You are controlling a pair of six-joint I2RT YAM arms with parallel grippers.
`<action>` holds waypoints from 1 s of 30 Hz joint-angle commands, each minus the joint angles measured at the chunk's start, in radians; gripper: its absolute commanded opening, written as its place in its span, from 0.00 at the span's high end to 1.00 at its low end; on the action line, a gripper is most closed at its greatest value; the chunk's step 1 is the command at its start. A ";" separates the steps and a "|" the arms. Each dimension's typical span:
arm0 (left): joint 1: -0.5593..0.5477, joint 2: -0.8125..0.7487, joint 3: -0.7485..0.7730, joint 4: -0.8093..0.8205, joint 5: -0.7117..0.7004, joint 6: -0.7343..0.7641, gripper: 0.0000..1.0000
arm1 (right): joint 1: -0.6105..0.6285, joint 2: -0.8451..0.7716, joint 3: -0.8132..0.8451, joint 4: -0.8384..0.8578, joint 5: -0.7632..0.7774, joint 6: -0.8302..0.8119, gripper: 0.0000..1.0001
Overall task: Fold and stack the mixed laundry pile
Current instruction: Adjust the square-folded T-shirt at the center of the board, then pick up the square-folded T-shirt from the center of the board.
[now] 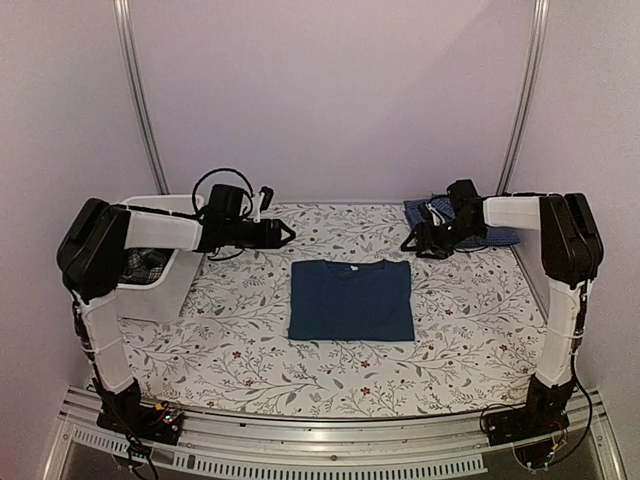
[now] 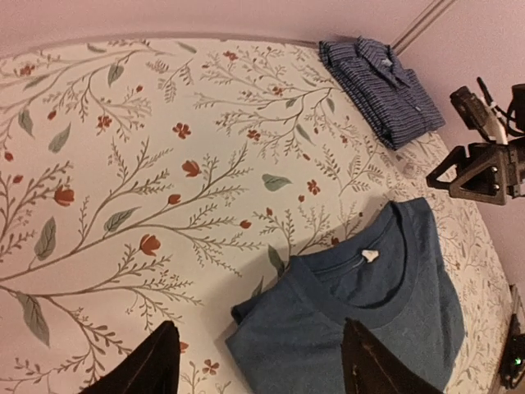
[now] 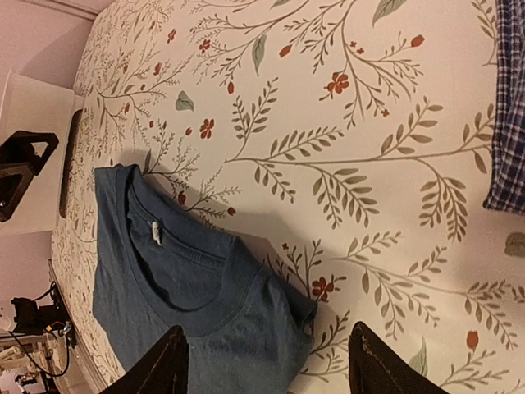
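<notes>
Your left gripper (image 1: 289,233) is released: in the left wrist view its two fingers (image 2: 156,365) stand wide apart with nothing between them, only the floral tablecloth (image 1: 250,330) and a corner of the dark blue T-shirt (image 1: 350,300) beyond them. Your right gripper (image 1: 406,245) is the same, with its fingers (image 3: 385,361) spread and empty over the cloth beside the T-shirt's collar end. You are holding nothing with either arm. The T-shirt lies flat in the middle of the table, folded into a neat rectangle with its neckline toward the far side and a small white tag (image 2: 370,255) showing inside the collar. The two grippers sit beyond its far edge, the left one off the far left corner and the right one off the far right corner, their tips pointing toward each other; neither touches the shirt. The blue-and-white checked shirt (image 2: 381,86) is folded at the far right corner of the table, collar up, and your right arm reaches over part of it in the top view. At the left edge stands the white tub (image 1: 170,290), partly under your left arm, with a black-and-white plaid piece (image 1: 145,265) lying inside it, bunched rather than folded. The T-shirt and the checked shirt are well apart, with bare tablecloth between them.
</notes>
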 commanded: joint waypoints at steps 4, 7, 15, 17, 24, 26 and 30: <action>-0.235 -0.176 -0.016 -0.068 -0.023 0.362 0.35 | -0.026 -0.313 -0.252 -0.042 -0.022 0.089 0.33; -0.364 -0.142 0.015 -0.089 -0.033 0.479 0.36 | -0.026 -0.392 -0.372 -0.004 -0.050 0.155 0.34; -0.610 0.073 0.190 -0.222 -0.070 0.666 0.49 | -0.035 -0.532 -0.635 0.083 -0.124 0.292 0.33; -0.643 0.119 0.221 -0.241 -0.087 0.699 0.52 | -0.037 -0.556 -0.689 0.126 -0.146 0.336 0.33; -0.677 0.245 0.286 -0.215 -0.134 0.721 0.59 | -0.037 -0.611 -0.806 0.216 -0.172 0.437 0.33; -0.676 0.278 0.308 -0.216 -0.135 0.728 0.60 | -0.037 -0.621 -0.832 0.231 -0.174 0.454 0.33; -0.676 0.332 0.345 -0.225 -0.159 0.732 0.67 | -0.037 -0.637 -0.874 0.258 -0.183 0.497 0.33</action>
